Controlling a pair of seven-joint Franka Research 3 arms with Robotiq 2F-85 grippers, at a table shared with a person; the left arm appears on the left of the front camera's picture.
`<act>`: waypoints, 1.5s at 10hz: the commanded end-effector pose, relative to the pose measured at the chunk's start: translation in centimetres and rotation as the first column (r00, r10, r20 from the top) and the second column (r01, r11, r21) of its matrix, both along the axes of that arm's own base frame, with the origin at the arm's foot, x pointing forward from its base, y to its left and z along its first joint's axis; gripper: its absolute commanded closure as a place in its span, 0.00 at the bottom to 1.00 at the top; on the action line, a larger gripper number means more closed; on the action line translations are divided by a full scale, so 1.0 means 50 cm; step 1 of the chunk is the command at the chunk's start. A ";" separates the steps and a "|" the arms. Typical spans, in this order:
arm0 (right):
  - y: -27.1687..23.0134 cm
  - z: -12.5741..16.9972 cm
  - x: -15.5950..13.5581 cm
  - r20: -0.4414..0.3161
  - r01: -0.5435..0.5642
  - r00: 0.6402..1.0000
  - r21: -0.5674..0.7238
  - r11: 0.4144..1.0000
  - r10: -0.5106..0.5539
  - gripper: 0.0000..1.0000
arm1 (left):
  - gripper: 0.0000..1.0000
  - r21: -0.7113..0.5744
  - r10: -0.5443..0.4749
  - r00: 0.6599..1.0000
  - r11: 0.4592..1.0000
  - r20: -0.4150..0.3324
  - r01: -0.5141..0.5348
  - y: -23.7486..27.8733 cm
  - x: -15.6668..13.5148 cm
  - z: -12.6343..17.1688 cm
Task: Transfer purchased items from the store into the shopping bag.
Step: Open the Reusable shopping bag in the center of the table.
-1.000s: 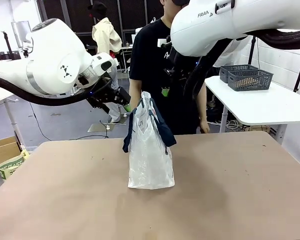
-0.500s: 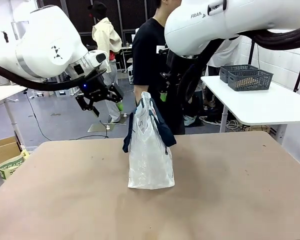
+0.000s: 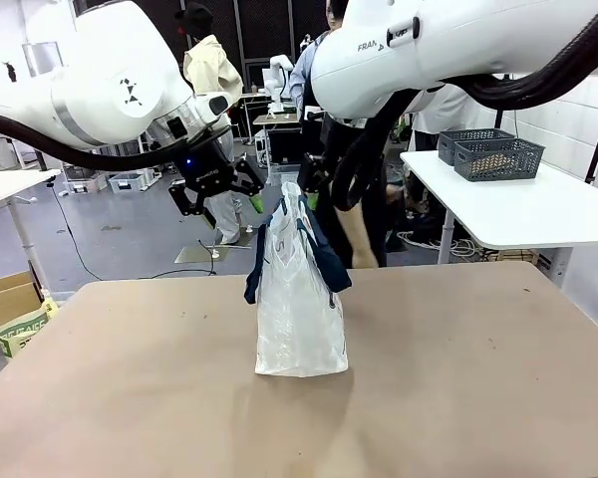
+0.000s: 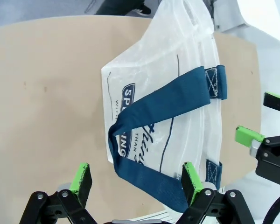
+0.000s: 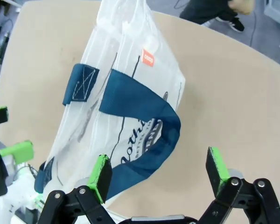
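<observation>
both tools open over the bag

the bag (image 3: 299,309) stands upright mid-worktop (image 3: 478,388), its blue handles (image 4: 168,100) drooping down both sides. the left tool (image 4: 135,176) hangs just left of the bag's top, jaws spread wide and empty. the right tool (image 5: 158,169) hangs at its far right, also wide and empty. two grey baskets (image 3: 498,154) sit on a white table (image 3: 518,214) far right.

The bench (image 3: 478,378) is viewed by the front camera from the robot's side, a little above it, facing across to the far side, with the shopping bag (image 3: 299,329) at middle distance. By each wrist camera the bag is looked down on steeply and from near, past its own jaws, from opposite sides. Bag and surrounding bench top are shared by all three views.
</observation>
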State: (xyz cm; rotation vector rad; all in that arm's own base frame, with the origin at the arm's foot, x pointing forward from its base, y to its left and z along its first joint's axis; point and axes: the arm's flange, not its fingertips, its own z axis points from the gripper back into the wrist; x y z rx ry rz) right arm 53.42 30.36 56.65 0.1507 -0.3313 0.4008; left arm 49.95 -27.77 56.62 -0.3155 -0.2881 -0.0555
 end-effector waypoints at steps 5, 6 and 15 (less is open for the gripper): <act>0.041 0.006 0.052 -0.018 0.027 1.000 0.115 0.993 -0.025 0.00 | 0.00 -0.051 -0.005 0.999 0.999 -0.037 0.003 -0.044 0.017 0.004; 0.046 0.000 0.054 -0.030 0.019 0.999 0.112 0.993 -0.015 0.00 | 0.00 -0.059 -0.010 0.999 0.998 -0.041 0.008 -0.048 0.017 0.009; 0.051 -0.059 0.053 -0.110 0.040 0.993 0.075 0.996 -0.032 0.00 | 0.00 -0.042 -0.076 0.986 0.997 -0.149 0.071 -0.045 0.002 -0.029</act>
